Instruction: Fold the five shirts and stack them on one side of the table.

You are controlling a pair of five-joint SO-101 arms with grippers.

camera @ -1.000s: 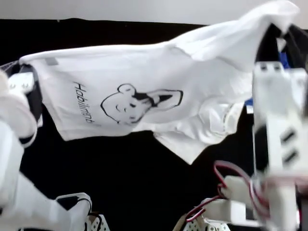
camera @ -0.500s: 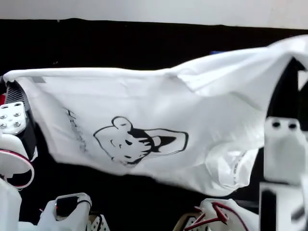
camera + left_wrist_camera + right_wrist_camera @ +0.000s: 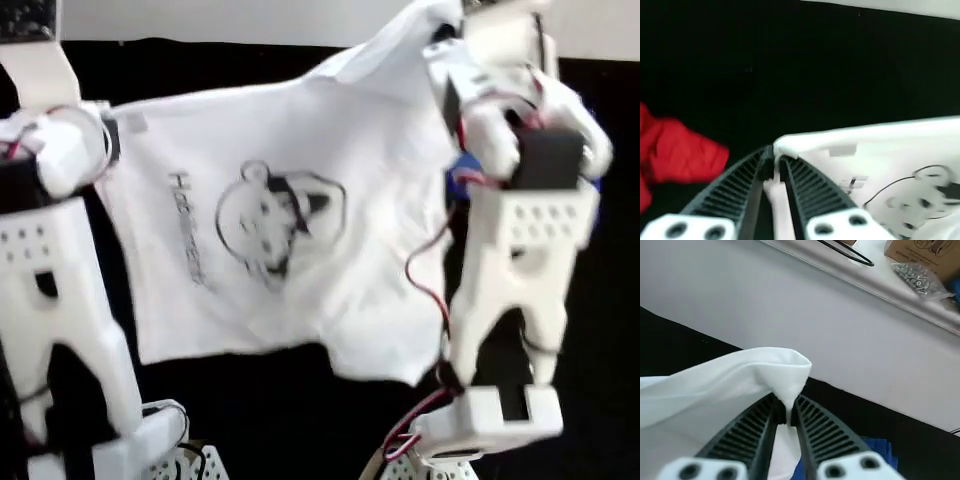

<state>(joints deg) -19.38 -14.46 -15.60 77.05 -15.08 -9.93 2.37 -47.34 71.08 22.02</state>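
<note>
Workshop; screws, cardboard box shelved

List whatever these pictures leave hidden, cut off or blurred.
1. High view: the table behind the white shirt and both arms; any folded stack there is hidden.
2. Left wrist view: the red cloth runs off the edge; folded or not, unclear.
3. Right wrist view: a blue thing, partly behind the right gripper; unidentifiable.
</note>
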